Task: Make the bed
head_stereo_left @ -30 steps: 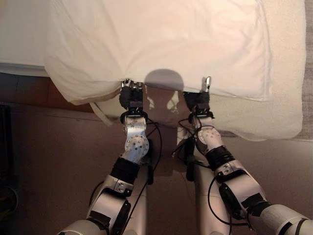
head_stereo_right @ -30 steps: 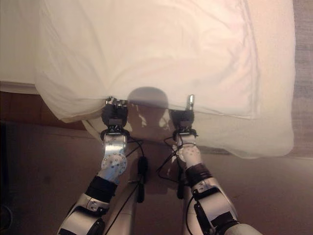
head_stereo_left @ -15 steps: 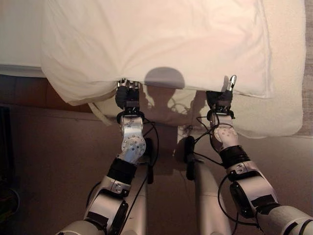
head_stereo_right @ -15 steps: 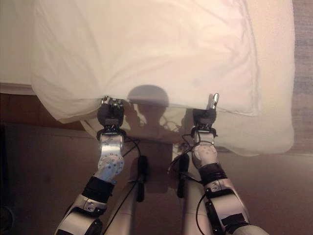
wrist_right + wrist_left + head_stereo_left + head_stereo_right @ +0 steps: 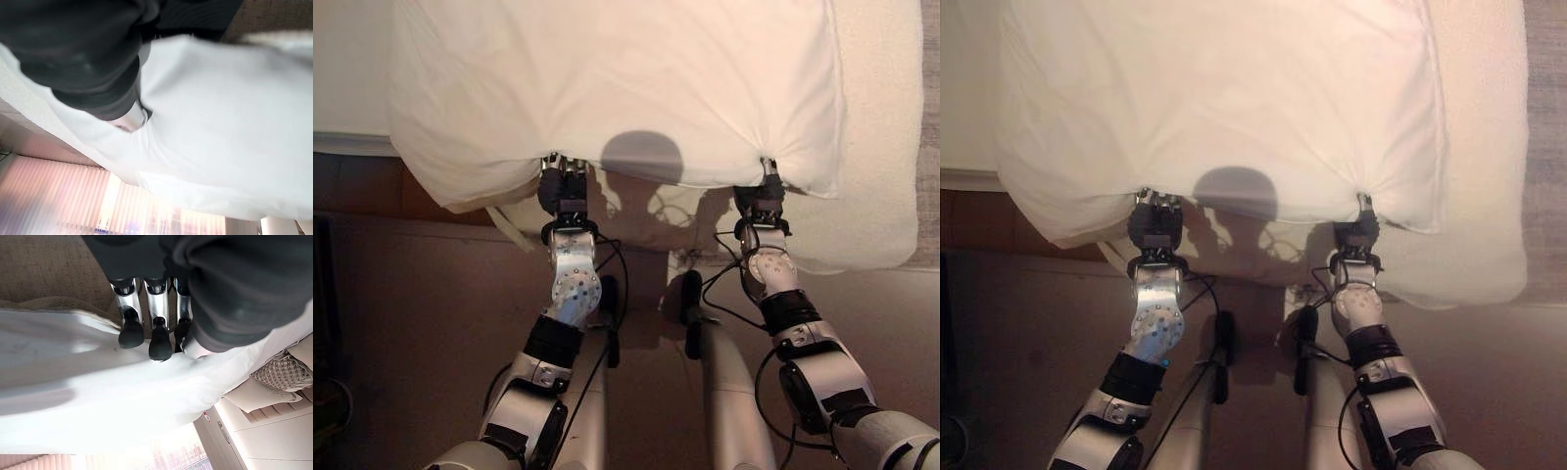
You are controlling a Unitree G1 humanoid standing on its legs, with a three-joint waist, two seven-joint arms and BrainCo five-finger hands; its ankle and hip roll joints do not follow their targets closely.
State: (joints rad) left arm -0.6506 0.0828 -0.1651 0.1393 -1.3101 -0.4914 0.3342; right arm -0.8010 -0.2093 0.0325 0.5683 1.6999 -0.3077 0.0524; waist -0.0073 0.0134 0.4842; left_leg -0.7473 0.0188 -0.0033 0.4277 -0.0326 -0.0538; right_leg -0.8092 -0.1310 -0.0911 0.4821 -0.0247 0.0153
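A puffy white cotton duvet [image 5: 617, 88] lies over the cream, nubbly-textured bed [image 5: 886, 147], its near edge overhanging. The left hand [image 5: 563, 188] curls its dark-tipped fingers [image 5: 131, 333] onto that smooth hem. The right hand [image 5: 762, 201] pinches a puckered fold of the edge, fabric gathering into creases there.

I see the bed [image 5: 352, 59] carrying a white duvet [image 5: 626, 78] whose near edge overhangs its side; a cream, seemingly textured blanket [image 5: 886, 147] lies beneath, showing along the right.
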